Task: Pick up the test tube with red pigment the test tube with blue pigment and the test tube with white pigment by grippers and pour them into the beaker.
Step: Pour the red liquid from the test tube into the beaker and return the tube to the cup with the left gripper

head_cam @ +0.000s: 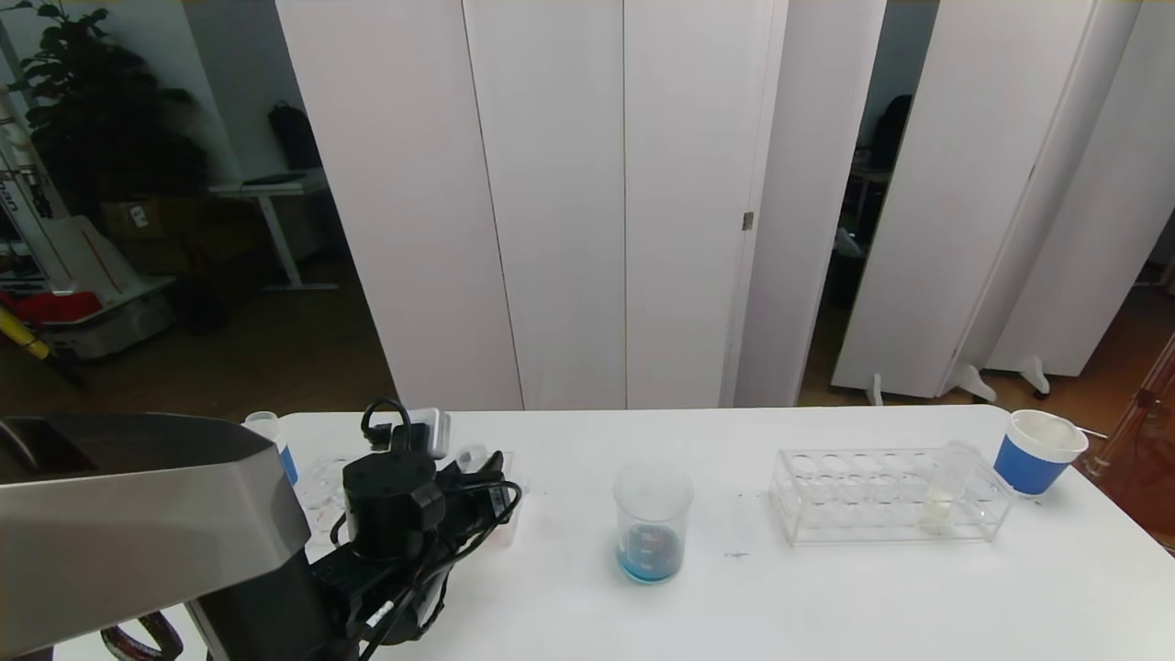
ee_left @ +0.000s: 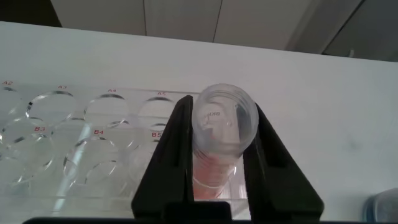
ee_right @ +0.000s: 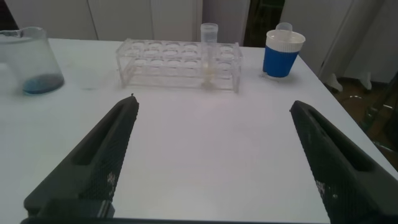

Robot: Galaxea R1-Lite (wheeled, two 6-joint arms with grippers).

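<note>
My left gripper point(ee_left: 224, 107) is shut on the test tube with red pigment point(ee_left: 217, 165), just below its threaded rim. The tube stands in the end hole of a clear rack point(ee_left: 74, 134) at the table's left. In the head view the left arm's wrist point(head_cam: 395, 500) hides that grip. The beaker point(head_cam: 653, 523) stands mid-table with blue liquid at its bottom. The test tube with white pigment point(head_cam: 944, 491) stands in a second clear rack point(head_cam: 854, 500) on the right. The test tube with blue pigment is out of view. My right gripper point(ee_right: 211, 109) hangs open over bare table, short of that rack point(ee_right: 161, 62).
A blue-and-white paper cup point(head_cam: 1037, 452) stands at the table's far right corner, beyond the right rack. Another such cup point(head_cam: 275, 441) stands behind the left rack. White panels close off the back of the table.
</note>
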